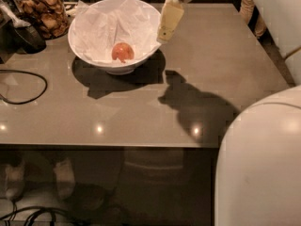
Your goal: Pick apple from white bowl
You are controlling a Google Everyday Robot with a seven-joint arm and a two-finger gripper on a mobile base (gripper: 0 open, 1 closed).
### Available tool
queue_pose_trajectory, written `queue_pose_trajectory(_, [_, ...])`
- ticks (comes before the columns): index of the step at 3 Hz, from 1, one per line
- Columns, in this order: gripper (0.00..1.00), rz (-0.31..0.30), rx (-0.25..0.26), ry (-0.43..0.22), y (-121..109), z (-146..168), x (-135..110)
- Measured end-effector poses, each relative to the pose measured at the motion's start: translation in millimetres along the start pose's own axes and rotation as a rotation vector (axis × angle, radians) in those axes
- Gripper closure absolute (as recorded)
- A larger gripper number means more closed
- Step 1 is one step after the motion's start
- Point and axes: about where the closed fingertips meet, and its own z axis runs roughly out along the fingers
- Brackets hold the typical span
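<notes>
A small reddish-orange apple (122,52) lies at the bottom of a large white bowl (84,51) lined with crumpled white paper. The bowl stands at the back left of a grey table (141,112). My gripper (168,23) hangs above the table just to the right of the bowl's rim, at about rim height, apart from the apple. Its pale finger points down and left.
A glass jar of brown snacks (42,11) stands left of the bowl at the back. A black cable (28,86) and dark objects (23,36) lie at the left edge. My white arm body (258,164) fills the lower right. The gripper's shadow (197,109) falls on the table.
</notes>
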Motion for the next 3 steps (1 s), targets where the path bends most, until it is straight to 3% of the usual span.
queue_pose_trajectory(3, [0.26, -0.142, -0.006, 0.013, -2.6, 12.4, -50.4])
